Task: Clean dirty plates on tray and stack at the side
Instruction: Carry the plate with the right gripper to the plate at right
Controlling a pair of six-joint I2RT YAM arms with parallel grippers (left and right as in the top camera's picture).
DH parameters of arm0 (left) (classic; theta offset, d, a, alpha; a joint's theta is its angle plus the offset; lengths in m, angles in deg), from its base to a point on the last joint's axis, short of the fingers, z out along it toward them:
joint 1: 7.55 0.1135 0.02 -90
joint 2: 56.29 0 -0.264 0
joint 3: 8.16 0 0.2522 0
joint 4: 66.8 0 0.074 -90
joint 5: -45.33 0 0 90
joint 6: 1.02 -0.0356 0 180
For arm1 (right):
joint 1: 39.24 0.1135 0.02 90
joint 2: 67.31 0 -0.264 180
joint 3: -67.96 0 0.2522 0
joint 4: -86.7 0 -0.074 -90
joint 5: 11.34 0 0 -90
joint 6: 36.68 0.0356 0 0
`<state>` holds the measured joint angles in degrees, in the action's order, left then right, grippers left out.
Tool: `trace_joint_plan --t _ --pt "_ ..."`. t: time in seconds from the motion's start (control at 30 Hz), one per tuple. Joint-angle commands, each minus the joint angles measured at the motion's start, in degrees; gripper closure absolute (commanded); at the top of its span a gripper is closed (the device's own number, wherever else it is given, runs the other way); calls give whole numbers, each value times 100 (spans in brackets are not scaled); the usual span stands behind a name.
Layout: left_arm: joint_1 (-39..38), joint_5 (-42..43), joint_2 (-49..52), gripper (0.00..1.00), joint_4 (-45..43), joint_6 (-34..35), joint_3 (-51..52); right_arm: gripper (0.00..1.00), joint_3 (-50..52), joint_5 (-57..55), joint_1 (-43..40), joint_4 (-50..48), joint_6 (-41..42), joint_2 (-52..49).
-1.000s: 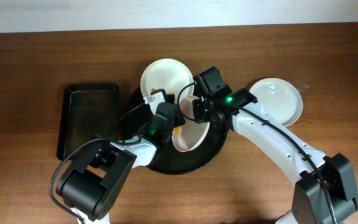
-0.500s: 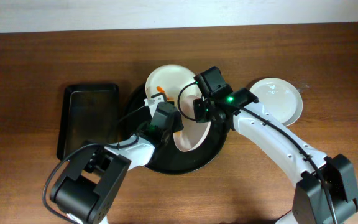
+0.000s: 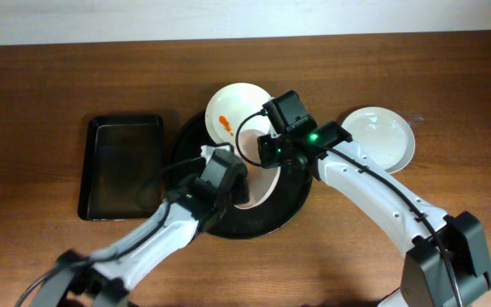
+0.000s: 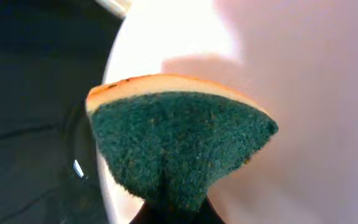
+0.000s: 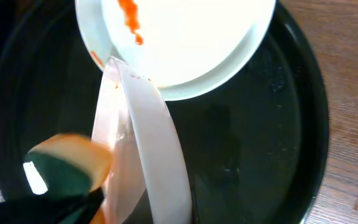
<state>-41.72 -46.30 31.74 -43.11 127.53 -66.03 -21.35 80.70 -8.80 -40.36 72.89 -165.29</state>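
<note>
Right gripper [image 3: 268, 162] is clamped on the tilted plate [image 5: 143, 149], which stands on edge inside the round tray [image 3: 284, 209]. Left gripper [image 3: 233, 179] pinches the sponge [image 4: 179, 146] against that plate's face. Smeared plate [image 3: 239, 111] overhangs the tray's far rim and meets the tilted plate's top edge. Clean plate [image 3: 380, 136] sits right of the tray, apart from it. Rectangular tray [image 3: 124, 166] is just left. Table [image 3: 450, 85] wood shows at front and far right.

Both end effectors [image 3: 240, 176] [image 3: 262, 161] clamped, close together
</note>
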Motion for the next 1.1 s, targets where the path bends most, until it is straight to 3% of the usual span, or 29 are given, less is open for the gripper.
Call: trace_joint_plan --t 0.0,0.1,0.3,0.47,0.57,0.67,0.87,1.07 --pt "-33 -946 -544 100 588 -442 -7 96 -131 149 55 -17 11 90" --pt "-28 -1825 -1132 100 970 -614 -9 96 -269 -479 -83 284 -144 90" --pt "122 -1950 -2273 100 1335 -610 -9 96 -1762 -1797 -195 1325 -1143 90" --pt "748 -1075 -2264 100 1801 -610 -7 96 -2573 -3101 505 2555 -1510 83" --pt "1165 -415 -2264 100 1816 -614 -7 96 -2551 -3934 1025 2747 -1204 4" --pt "1207 -367 -2262 100 1847 -656 -7 96 -2551 -4258 1307 2835 -1167 7" --pt "1207 -280 -2262 100 1869 -656 -7 96 -2557 -3915 1117 2855 -654 2" --pt "1207 2 -2260 100 1934 -704 -7 96 -2577 -258 -1174 2861 -870 2"
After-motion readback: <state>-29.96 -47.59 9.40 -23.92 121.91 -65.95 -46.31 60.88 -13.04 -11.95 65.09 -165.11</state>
